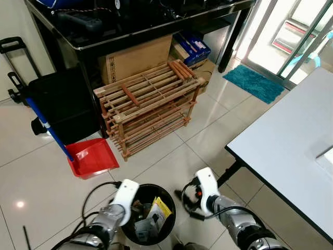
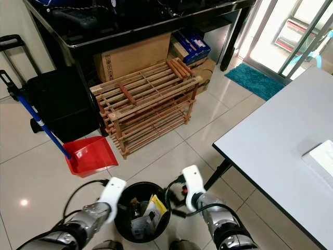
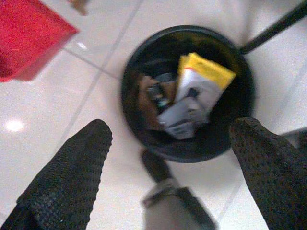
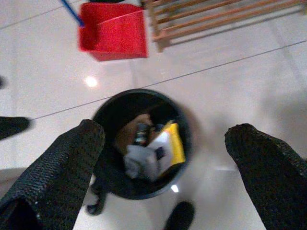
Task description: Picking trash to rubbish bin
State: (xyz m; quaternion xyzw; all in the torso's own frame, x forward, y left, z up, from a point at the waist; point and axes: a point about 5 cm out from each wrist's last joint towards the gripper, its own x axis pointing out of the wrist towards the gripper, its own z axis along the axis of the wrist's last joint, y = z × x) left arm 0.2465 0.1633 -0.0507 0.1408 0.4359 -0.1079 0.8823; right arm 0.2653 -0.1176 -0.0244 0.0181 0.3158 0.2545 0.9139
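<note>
Rubbish bin, black and round, stands on the tiled floor between both arms, holding a yellow-and-white packet and other trash. Left gripper and right gripper hover above it, fingers spread apart, empty. Red dustpan lies nearby.

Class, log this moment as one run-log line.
left gripper: open, above bin | right gripper: open, above bin | black bin: holds trash, yellow packet
</note>
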